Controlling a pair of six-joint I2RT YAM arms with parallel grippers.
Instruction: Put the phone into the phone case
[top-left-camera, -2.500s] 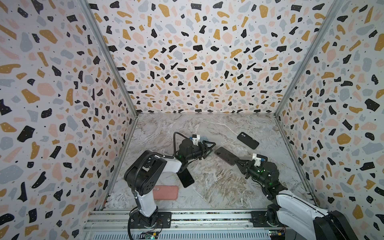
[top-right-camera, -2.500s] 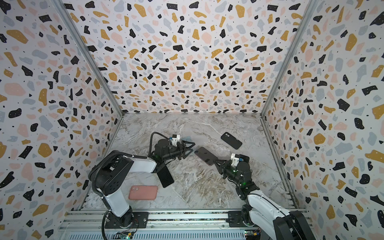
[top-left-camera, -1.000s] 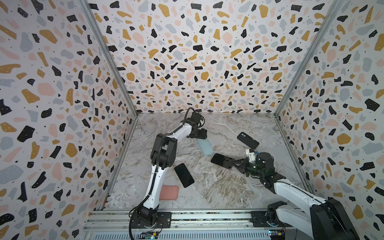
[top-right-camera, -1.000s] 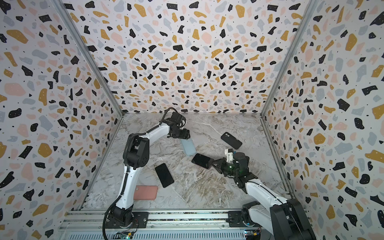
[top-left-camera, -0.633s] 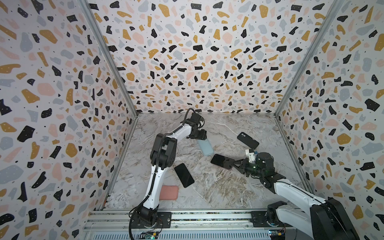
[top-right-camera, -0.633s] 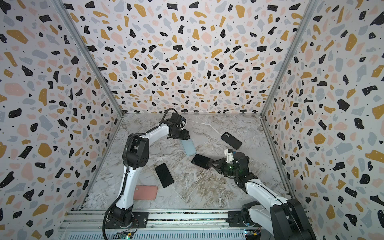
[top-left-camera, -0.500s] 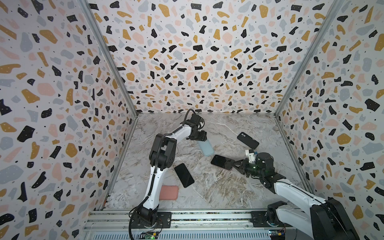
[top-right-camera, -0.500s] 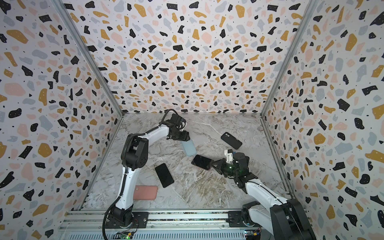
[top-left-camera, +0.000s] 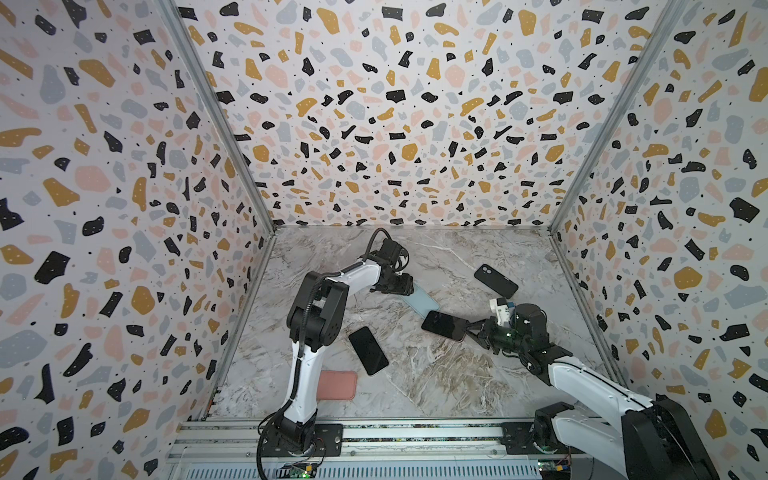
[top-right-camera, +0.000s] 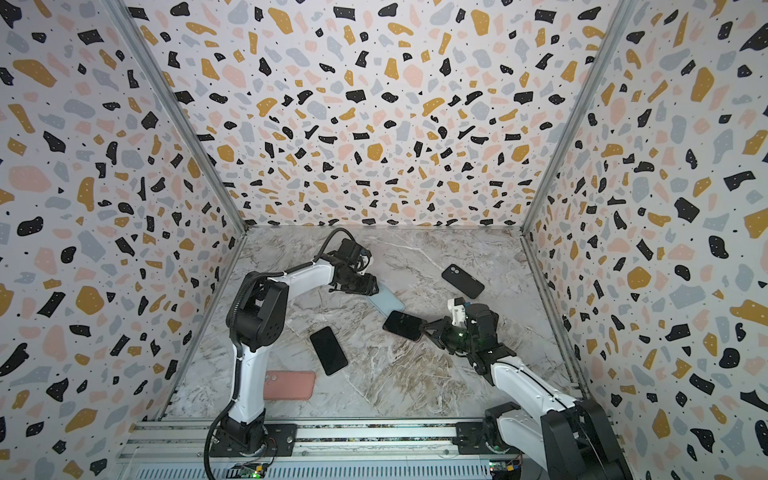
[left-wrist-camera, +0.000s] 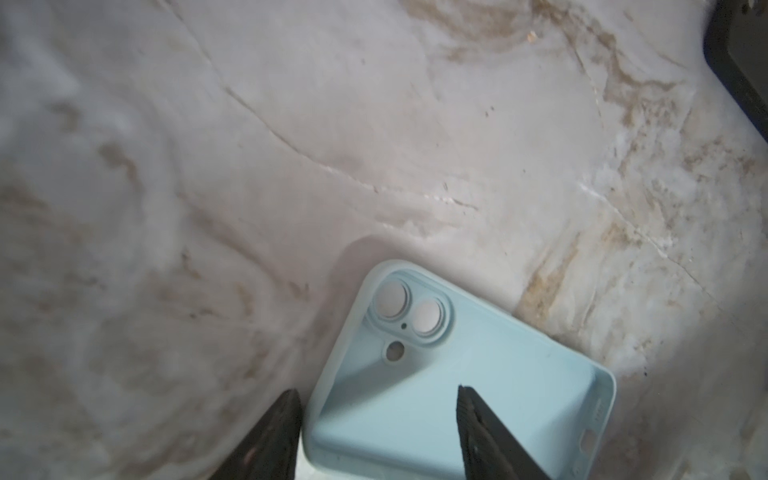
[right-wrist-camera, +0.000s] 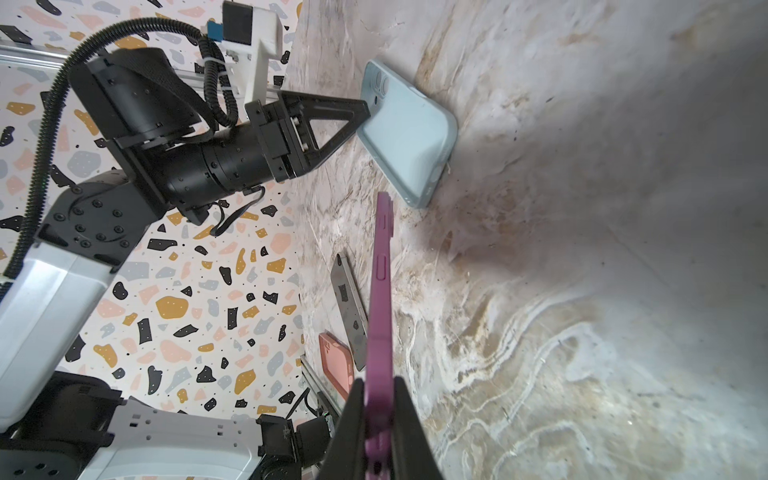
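Observation:
A light blue phone case (top-left-camera: 420, 301) (top-right-camera: 385, 301) lies open side up on the marble floor, toward the back. My left gripper (top-left-camera: 406, 286) (top-right-camera: 372, 287) (left-wrist-camera: 378, 392) is open at its end. One finger stands outside the case (left-wrist-camera: 478, 374) wall and the other over its inside. My right gripper (top-left-camera: 467, 328) (top-right-camera: 426, 328) (right-wrist-camera: 378, 386) is shut on the phone (top-left-camera: 442, 325) (top-right-camera: 402, 324) (right-wrist-camera: 382, 291), which has a dark screen and a purple-pink frame. The phone hangs just off the floor, its free end close to the case (right-wrist-camera: 409, 133).
A black phone (top-left-camera: 368, 350) (top-right-camera: 328, 350) lies face up at the front middle. A salmon case (top-left-camera: 337, 385) (top-right-camera: 289, 385) lies near the front rail, and a black case (top-left-camera: 496, 281) (top-right-camera: 462, 281) at the back right. Patterned walls close in three sides.
My left arm has come down to the light blue case, and its jaws have narrowed over the last second. My right gripper carried the phone left, then held still.

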